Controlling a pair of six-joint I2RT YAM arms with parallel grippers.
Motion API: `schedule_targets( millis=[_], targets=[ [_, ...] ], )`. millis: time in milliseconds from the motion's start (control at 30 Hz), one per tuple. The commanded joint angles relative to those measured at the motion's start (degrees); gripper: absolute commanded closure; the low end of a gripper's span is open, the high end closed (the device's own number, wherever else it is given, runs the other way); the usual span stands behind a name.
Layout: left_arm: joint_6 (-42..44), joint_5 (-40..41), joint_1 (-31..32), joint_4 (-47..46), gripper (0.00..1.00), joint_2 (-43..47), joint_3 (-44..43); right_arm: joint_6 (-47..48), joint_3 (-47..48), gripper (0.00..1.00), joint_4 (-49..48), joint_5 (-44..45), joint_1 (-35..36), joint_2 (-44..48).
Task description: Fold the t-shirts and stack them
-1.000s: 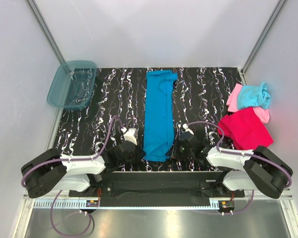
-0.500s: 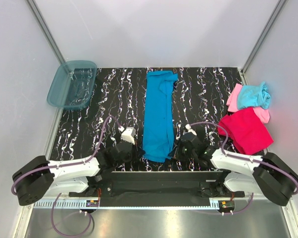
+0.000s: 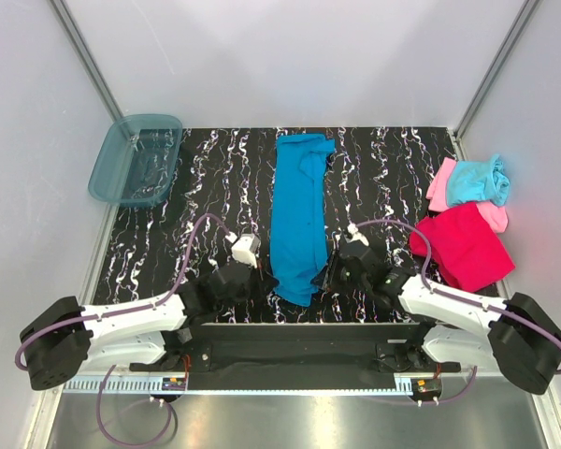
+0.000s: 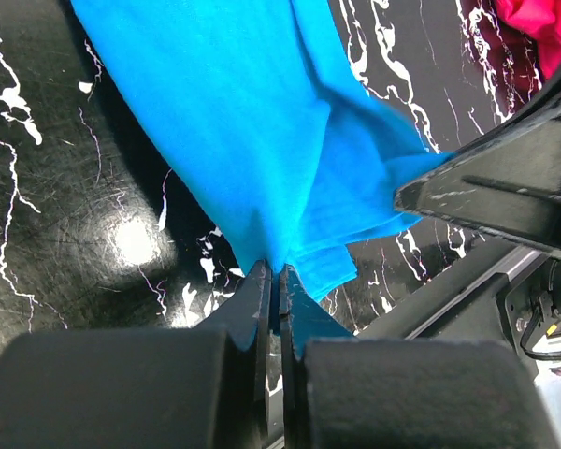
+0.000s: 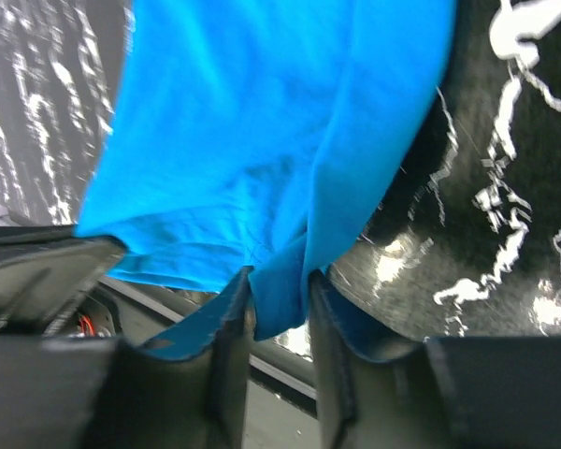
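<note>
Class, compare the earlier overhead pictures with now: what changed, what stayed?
The left gripper closed on one near corner of the medium blue cloth t-shirt and the right gripper opened partly around the other, bunching that end narrower. The translucent teal plastic bin and the pile of three other t-shirts stayed put.

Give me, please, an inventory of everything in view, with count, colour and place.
medium blue cloth t-shirt: one, blue, long folded strip down the table's middle
magenta-red cloth t-shirt: one, magenta-red, right edge, nearest of the pile
light pink cloth t-shirt: one, pink, right edge, partly under the aqua one
light aqua cloth t-shirt: one, aqua, bunched on the pink
translucent teal plastic bin: one, teal, far left corner
black white-veined table: one
left gripper: one, black, shut on the blue t-shirt's near end
right gripper: one, black, partly open around the same end
</note>
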State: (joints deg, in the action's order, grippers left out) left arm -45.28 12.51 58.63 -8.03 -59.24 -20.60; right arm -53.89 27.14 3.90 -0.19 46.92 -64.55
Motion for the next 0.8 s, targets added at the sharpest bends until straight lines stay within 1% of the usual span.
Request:
schedule_targets(
  millis=[0,33,100,133,233,267,333,367,400,467,633,767],
  targets=[
    [-0.25,1.64,0.52,-1.2,1.0,0.62,0.29,-0.6,-1.55,0.62,-1.7,-1.22,0.63,-0.66],
    [-0.42,1.72,0.52,-1.2,1.0,0.71,0.47,-0.78,-2.34,0.59,-1.88,-1.66,0.81,-0.75],
    [-0.51,1.73,0.52,-1.2,0.98,0.62,0.91,-1.04,-2.96,0.57,-2.49,-2.01,1.07,-1.27],
    [-0.51,1.64,0.52,-1.2,0.93,0.27,0.91,-1.13,-3.4,0.56,-2.67,-2.19,1.16,-1.54],
    [-0.95,1.55,0.52,-1.55,0.82,-0.34,1.26,-1.83,-4.54,0.55,-3.37,-2.27,1.86,-2.5],
    [-1.21,1.64,0.52,-1.63,0.73,-0.52,1.35,-2.18,-4.72,0.55,-3.46,-2.36,2.39,-2.94],
    [-1.39,1.64,0.52,-2.07,0.68,-0.87,1.79,-2.54,-5.07,0.55,-5.66,-2.19,2.74,-3.47],
    [-1.48,1.64,0.52,-2.16,0.63,-1.05,1.79,-2.97,-5.16,0.55,-6.18,-2.19,3.09,-4.17],
    [-1.48,1.64,0.52,-2.25,0.61,-1.14,1.88,-3.15,-5.25,0.55,-6.53,-2.27,3.44,-4.52],
    [-1.57,1.64,0.52,-2.43,0.59,-1.58,2.05,-3.59,-5.43,0.55,-7.67,-2.19,3.97,-5.66],
    [-1.83,1.81,0.52,-2.87,0.59,-1.93,2.32,-4.47,-5.16,0.55,-9.79,-1.92,5.2,-7.86],
    [-1.83,1.81,0.52,-3.22,0.6,-2.1,2.67,-5.35,-4.02,0.56,-12.5,-1.84,6.43,-11.38]
  ],
)
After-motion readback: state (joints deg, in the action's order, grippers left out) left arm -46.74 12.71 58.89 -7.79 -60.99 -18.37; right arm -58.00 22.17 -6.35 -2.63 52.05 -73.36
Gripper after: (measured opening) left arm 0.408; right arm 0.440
